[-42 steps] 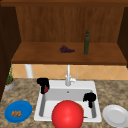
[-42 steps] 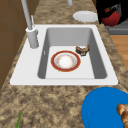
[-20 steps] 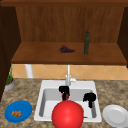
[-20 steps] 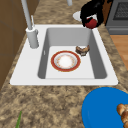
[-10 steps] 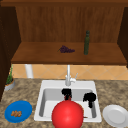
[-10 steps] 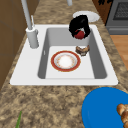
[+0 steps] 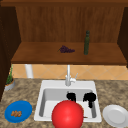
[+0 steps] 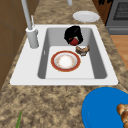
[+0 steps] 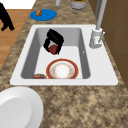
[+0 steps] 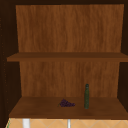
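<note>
A: Left hand [image 7: 71, 96]?
B: Low over white sink basin [image 8: 100, 70], fingers curled round small red round object [image 8: 73, 41], just beside brown donut [image 8: 82, 49], near red-rimmed white plate [image 8: 65, 61].
A: Right hand [image 7: 90, 98]?
B: Hanging off counter's front edge, grip can't tell.

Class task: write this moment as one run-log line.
hand | curled round small red thing | over sink | red-rimmed plate lying in basin nearby | second hand apart, off the counter

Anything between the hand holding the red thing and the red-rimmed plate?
Nothing visible. The hand, curled round the red thing, hangs over the basin near the red-rimmed plate; the brown food lies off to one side.
</note>
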`<action>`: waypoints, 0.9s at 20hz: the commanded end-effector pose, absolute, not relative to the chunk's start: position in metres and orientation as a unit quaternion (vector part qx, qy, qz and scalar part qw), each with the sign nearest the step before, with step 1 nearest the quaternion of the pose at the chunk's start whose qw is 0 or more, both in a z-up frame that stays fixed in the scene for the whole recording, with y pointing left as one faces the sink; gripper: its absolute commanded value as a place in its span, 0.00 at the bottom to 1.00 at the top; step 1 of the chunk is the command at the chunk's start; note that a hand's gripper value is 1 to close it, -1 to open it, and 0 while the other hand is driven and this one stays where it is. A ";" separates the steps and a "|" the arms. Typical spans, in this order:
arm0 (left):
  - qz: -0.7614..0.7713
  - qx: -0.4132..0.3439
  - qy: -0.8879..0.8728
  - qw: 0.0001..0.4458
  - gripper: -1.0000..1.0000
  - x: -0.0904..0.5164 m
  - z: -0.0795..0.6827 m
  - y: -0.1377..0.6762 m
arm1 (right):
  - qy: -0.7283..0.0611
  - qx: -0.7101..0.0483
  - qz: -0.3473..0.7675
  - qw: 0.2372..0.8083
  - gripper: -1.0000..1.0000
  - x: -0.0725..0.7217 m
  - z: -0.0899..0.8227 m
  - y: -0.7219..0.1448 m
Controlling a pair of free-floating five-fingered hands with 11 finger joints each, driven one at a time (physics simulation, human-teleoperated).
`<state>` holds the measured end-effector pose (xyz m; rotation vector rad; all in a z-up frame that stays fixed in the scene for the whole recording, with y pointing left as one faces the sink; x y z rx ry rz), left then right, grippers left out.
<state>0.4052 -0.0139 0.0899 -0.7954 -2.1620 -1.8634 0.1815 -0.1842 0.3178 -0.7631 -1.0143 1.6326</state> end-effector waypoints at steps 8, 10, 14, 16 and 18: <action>-0.626 -0.269 -0.726 0.088 1.00 0.462 0.001 -0.017 | -0.422 -0.317 0.678 0.511 0.50 0.182 0.318 -0.184; -0.627 -0.270 -0.726 0.087 1.00 0.472 -0.016 -0.017 | -0.422 -0.317 0.678 0.511 0.50 0.182 0.318 -0.184; -0.627 -0.270 -0.725 0.087 1.00 0.490 -0.050 -0.017 | -0.422 -0.317 0.678 0.511 0.50 0.182 0.318 -0.184; -0.628 -0.278 -0.722 0.079 1.00 0.485 -0.066 -0.017 | -0.422 -0.317 0.678 0.511 0.50 0.182 0.318 -0.184; -0.629 -0.284 -0.720 0.075 1.00 0.483 -0.083 -0.016 | -0.422 -0.317 0.678 0.511 0.50 0.182 0.318 -0.184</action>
